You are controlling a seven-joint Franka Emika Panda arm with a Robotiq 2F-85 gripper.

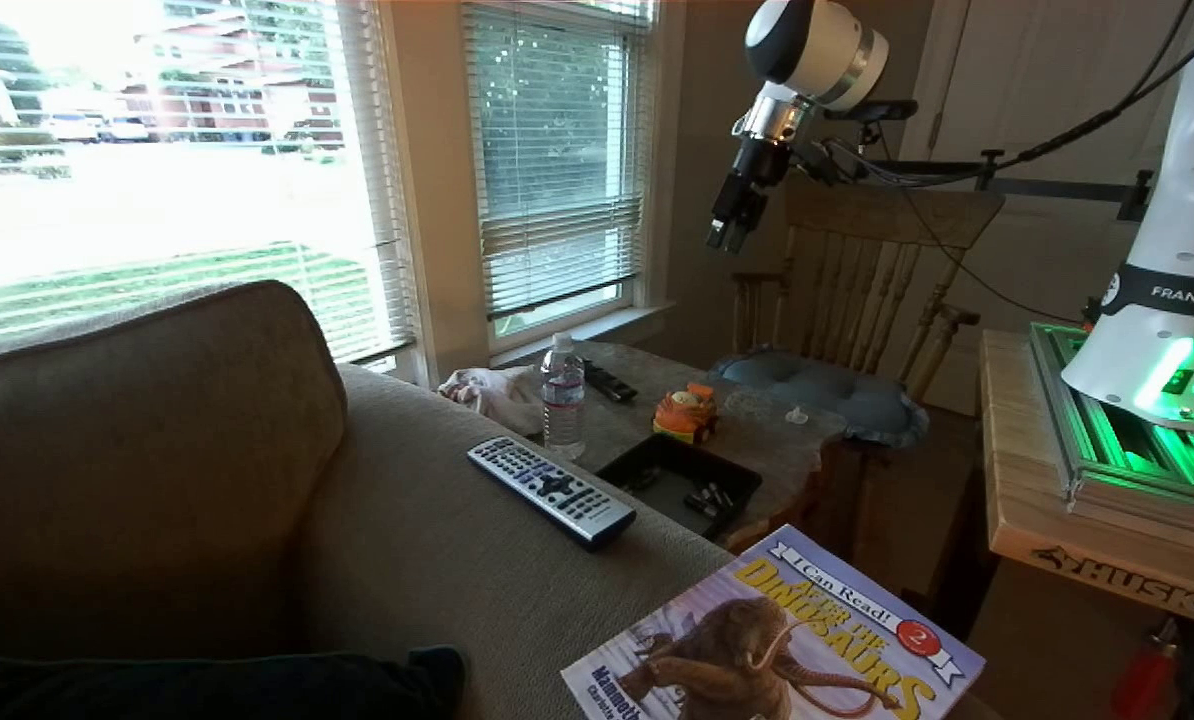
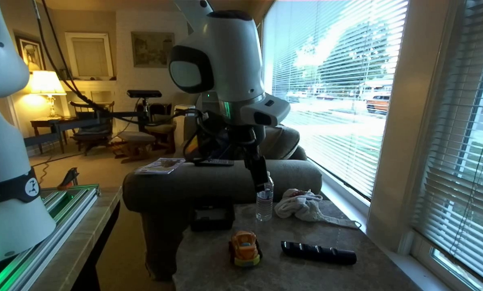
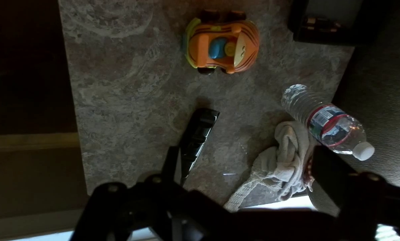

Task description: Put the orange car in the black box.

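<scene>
Several things on the counter (image 2: 207, 264), left to right in an exterior view. Leftmost, the black box (image 2: 213, 224): open-topped, just beside the sofa arm (image 2: 160, 194), small bits (image 1: 709, 498) inside, probably set there as the drop spot. Next, the orange car (image 2: 245, 248): on its wheels, outside the box but near; nothing crowds it, likely so it can be gripped from above. Fingers (image 3: 170, 164): wide apart per the wrist view, pinching nothing, up over the counter, presumably high to clear the upright bottle (image 2: 264, 208). Then a crumpled cloth (image 2: 304, 206) and a black ridged object (image 2: 318, 253), lying flat, likely just clutter. Pick not done; next move probably calls for lining up over the car, across its sides.
</scene>
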